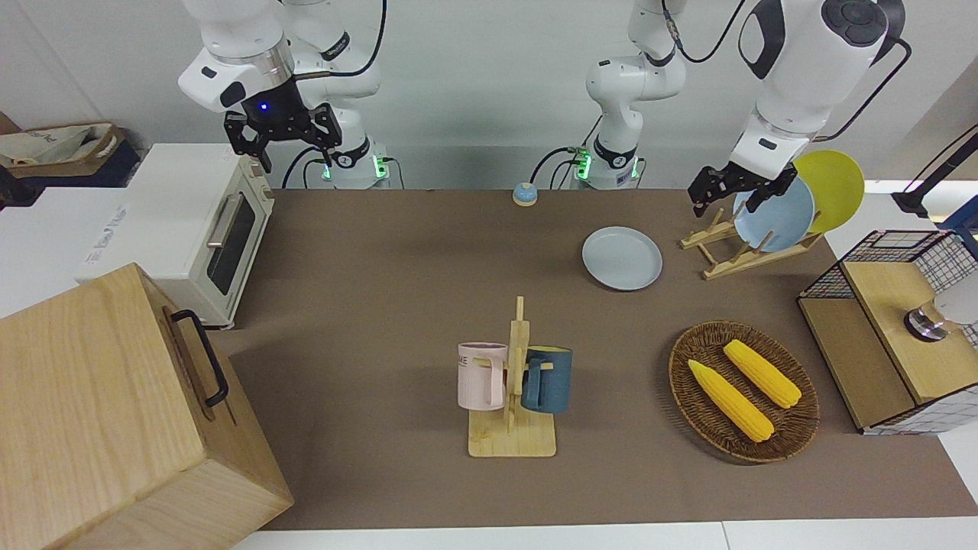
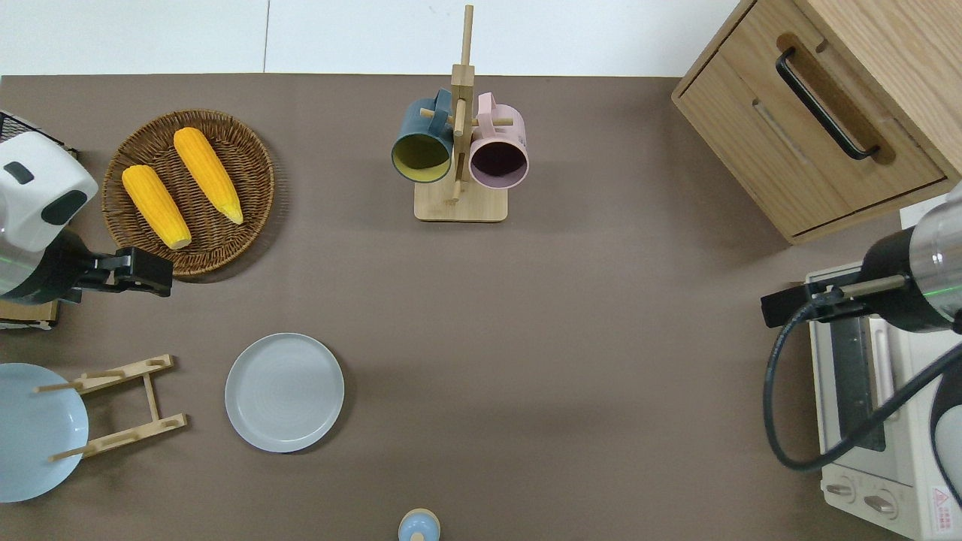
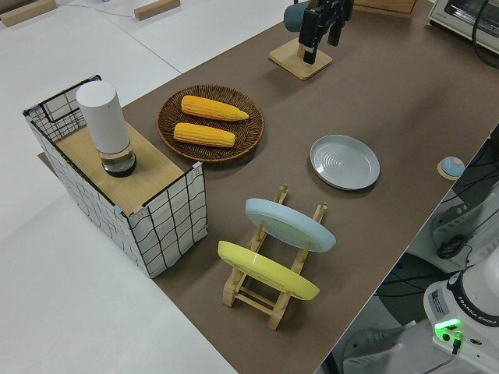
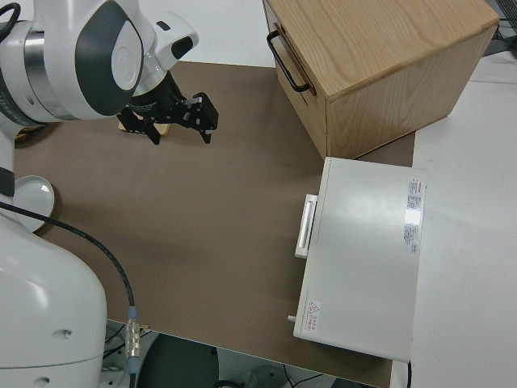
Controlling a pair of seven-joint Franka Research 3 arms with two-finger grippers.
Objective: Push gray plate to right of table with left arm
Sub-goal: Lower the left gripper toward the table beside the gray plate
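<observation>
While my left gripper (image 2: 154, 271) hangs empty with fingers apart over the wicker basket's (image 2: 248, 150) rim, the gray plate (image 2: 285, 392) sits untouched near the table's (image 2: 571, 338) robot-side edge (right arm parked), so a careless descent risks clipping the plate rack (image 2: 120, 409).

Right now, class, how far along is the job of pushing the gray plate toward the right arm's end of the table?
Done: nothing visible; the gray plate lies flat on the table beside the wooden plate rack, at the left arm's end. In hand: the left gripper is in the air near the corn basket, clear of the plate. The right arm is parked. Left: reaching the plate's rim and the whole push.
</observation>
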